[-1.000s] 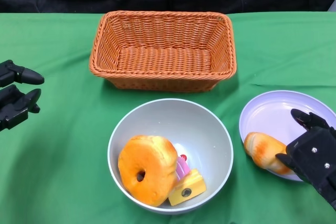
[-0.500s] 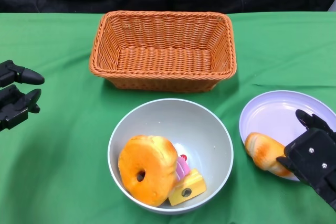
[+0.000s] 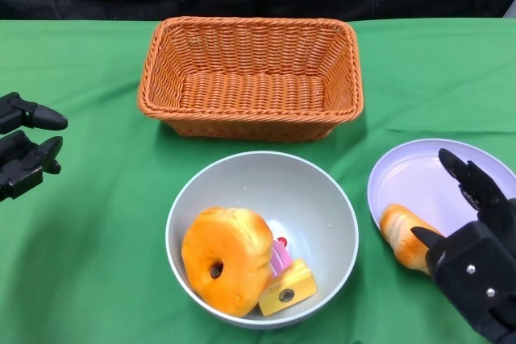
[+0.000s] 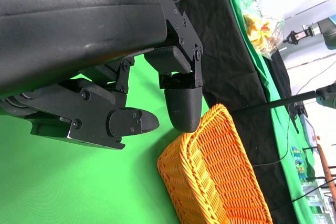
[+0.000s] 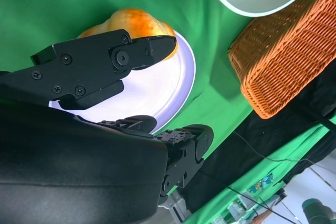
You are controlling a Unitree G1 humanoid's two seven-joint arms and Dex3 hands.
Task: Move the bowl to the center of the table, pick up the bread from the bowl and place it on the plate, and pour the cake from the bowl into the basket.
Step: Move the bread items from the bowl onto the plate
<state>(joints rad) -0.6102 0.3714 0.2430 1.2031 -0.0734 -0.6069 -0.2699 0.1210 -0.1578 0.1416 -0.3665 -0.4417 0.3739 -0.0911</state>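
We see a smooth, round grey bowl [image 3: 262, 239] sitting on the green cloth of the worktop [image 3: 89, 263], near its middle and just in front of the woven orange basket [image 3: 250, 78]. The basket is rectangular, with a ribbed wicker wall and a braided rim. Inside the bowl lies 1 glossy, ring-shaped golden doughnut [image 3: 226, 259] leaning against a pink slice of cake and a yellow wedge of cheese; the doughnut hides part of the cake. To the robot's right of the bowl is a flat, pale lilac plate [image 3: 411, 175], and the oblong, browned bread [image 3: 405, 235] rests across its near rim.

The right hand [image 3: 476, 259], matt black with visible screws, hovers over the near side of the plate; its fingers [image 3: 463, 179] are spread and hold nothing. One fingertip lies close to the bread, and from the wrist view it seems just clear of the crust, though we cannot be sure. The hand covers part of the plate and the near end of the bread. The left hand [image 3: 24, 147] sits at the worktop's left edge, well apart from everything, cut off by the frame, its fingers [image 4: 181, 103] apart and empty. Behind the worktop hangs black cloth.
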